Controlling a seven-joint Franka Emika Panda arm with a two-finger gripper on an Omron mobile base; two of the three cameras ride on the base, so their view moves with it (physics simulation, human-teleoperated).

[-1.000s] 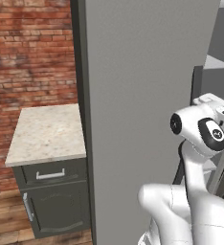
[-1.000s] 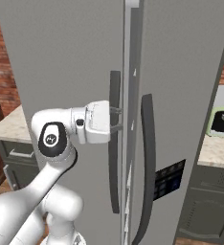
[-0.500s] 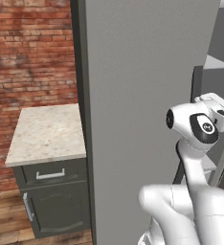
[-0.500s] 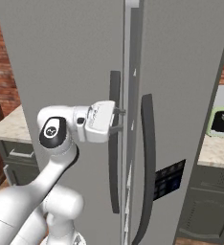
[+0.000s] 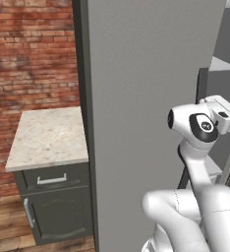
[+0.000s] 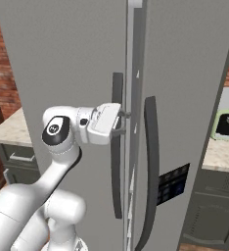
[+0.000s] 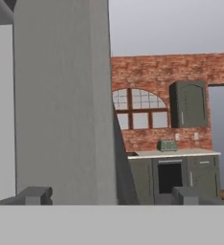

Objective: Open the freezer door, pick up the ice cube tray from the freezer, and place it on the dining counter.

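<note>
gripper (image 6: 122,122) spread at handle (image 6: 117,147) — hand view: far cabinets (image 7: 173,174)

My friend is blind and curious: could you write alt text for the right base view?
A white robot arm reaches its open hand to the long dark handle of a tall grey freezer door, fingers reaching past the handle. The neighbouring grey door has its own handle and a black dispenser panel.
</note>
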